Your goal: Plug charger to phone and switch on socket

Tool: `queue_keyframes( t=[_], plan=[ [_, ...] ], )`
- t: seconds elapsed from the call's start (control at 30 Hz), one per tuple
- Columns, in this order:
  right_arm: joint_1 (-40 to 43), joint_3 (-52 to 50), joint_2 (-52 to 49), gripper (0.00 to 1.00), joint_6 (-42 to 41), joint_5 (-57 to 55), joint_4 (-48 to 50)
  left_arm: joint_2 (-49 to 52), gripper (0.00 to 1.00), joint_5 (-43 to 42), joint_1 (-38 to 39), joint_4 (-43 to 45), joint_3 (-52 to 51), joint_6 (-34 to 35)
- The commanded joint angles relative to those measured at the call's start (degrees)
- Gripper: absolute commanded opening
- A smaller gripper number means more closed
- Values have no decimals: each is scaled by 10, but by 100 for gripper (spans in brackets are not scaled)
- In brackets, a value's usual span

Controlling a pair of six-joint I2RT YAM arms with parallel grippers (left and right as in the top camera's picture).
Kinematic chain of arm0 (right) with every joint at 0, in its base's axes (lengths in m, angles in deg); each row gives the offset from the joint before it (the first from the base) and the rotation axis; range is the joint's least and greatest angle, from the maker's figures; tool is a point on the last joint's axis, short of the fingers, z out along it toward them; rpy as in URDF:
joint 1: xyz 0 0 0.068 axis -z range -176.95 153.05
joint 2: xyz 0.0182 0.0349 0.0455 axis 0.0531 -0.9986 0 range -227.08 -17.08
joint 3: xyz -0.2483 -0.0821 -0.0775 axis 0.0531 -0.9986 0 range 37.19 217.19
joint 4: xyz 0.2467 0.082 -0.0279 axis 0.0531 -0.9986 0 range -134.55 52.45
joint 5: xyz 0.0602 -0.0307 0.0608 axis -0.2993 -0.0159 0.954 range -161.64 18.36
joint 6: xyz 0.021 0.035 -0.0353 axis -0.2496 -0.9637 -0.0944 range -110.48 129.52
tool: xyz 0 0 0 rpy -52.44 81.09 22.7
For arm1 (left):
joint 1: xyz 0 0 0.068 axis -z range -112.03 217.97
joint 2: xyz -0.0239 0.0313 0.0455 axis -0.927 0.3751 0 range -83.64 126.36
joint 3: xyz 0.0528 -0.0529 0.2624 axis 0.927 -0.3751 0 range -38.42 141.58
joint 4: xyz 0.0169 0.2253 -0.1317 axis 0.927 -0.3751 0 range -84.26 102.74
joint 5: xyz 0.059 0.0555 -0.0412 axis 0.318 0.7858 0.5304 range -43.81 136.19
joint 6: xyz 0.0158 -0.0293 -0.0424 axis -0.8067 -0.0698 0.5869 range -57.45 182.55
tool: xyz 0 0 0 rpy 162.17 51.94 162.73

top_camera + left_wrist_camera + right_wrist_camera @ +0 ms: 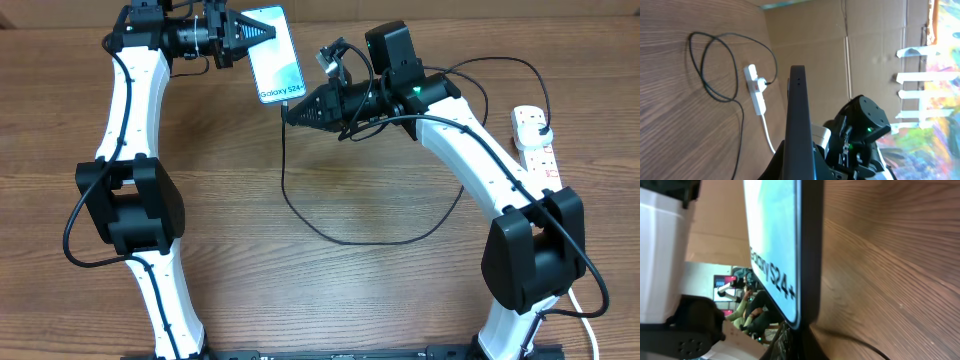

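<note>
Phone [274, 55] is held up above the table close to the far edge, screen facing the overhead camera and its long axis slightly tilted. A brown cardboard wall [840, 60] stands beyond the phone, so there is little room on that side.

The left gripper [243, 32] is on the phone's left, fingers clamped on its edge. From the left wrist the phone [799, 120] shows edge-on as a thin black slab rising out of the gripper. The right gripper [292, 110] is at the phone's near short end, its tip touching or just beside it. Its jaws are closed.

The phone's screen [772, 240] is pale blue-teal with dark "Galaxy S24+" lettering, inside a smooth, rounded black rim. The phone does not rest on the wood.

The charger [340, 238] is a thin black cable. It leaves the phone's near end, drops toward the front and sweeps in a wide loose loop to the phone's right. Whether its tip sits in the port is hidden.

The power strip [537, 148], white with red marks, lies well apart to the phone's right at the table edge. A white plug sits in it, and its thick white cord [767, 134] trails off.

In front of the phone is broad bare wood-grain surface, crossed only by the cable loop.
</note>
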State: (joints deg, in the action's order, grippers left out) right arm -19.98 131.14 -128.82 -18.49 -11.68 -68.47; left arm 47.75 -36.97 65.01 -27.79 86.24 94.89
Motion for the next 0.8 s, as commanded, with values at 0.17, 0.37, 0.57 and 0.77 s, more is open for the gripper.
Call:
queue_keyframes(
  t=[0.17,0.37,0.57,0.77],
  plan=[
    [-2,3,6,4,30,-113,-47,-2,5,82,9,-42,11,-60],
    [-16,2,4,4,35,-256,-92,-2,4,309,4,-167,11,-86],
    [-34,2,4,32,40,-307,-104,-2,4,422,-25,-218,11,-92],
    [-37,9,-8,40,40,-339,-104,-2,4,459,-69,-248,11,-93]
  ],
)
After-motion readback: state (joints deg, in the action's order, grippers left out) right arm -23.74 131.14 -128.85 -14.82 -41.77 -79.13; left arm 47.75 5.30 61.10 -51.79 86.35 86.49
